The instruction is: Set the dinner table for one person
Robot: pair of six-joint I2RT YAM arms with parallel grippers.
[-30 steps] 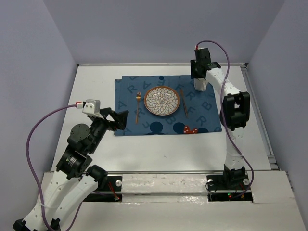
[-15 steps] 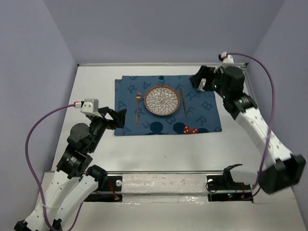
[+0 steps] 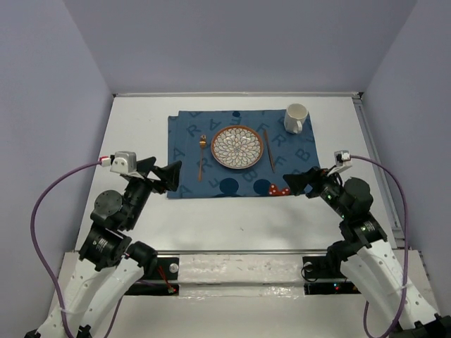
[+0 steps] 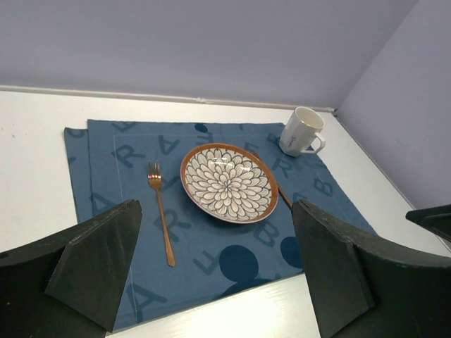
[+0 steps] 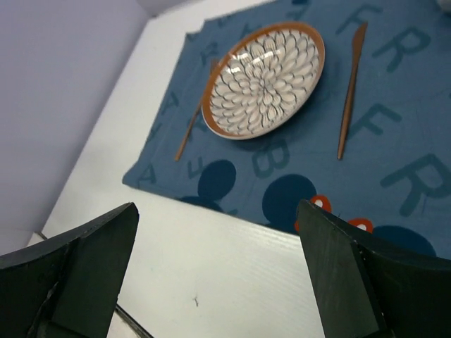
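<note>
Top external view: the white counter [image 3: 141,120] carries a blue lettered mat [image 3: 187,130]. On the mat are a patterned plate [image 3: 237,147], a fork [image 3: 201,158] to its left, a knife [image 3: 267,149] to its right, and a white mug [image 3: 296,117] at the mat's far right corner.
Left fingers [image 3: 170,172]: spread wide, grasping nothing, above the counter at the mat's near left corner.
Right fingers [image 3: 296,183]: spread wide, grasping nothing, above the counter's near part, just beside the mat's near right corner.
Left wrist view: shows the mug's handle and the fork's tines; the knife is mostly hidden behind the plate.
Right wrist view: shows the whole knife, red dots [image 5: 320,204] near the mat's near edge, and bare counter beneath the fingers; a bit of the mug shows at this frame's top right corner.
</note>
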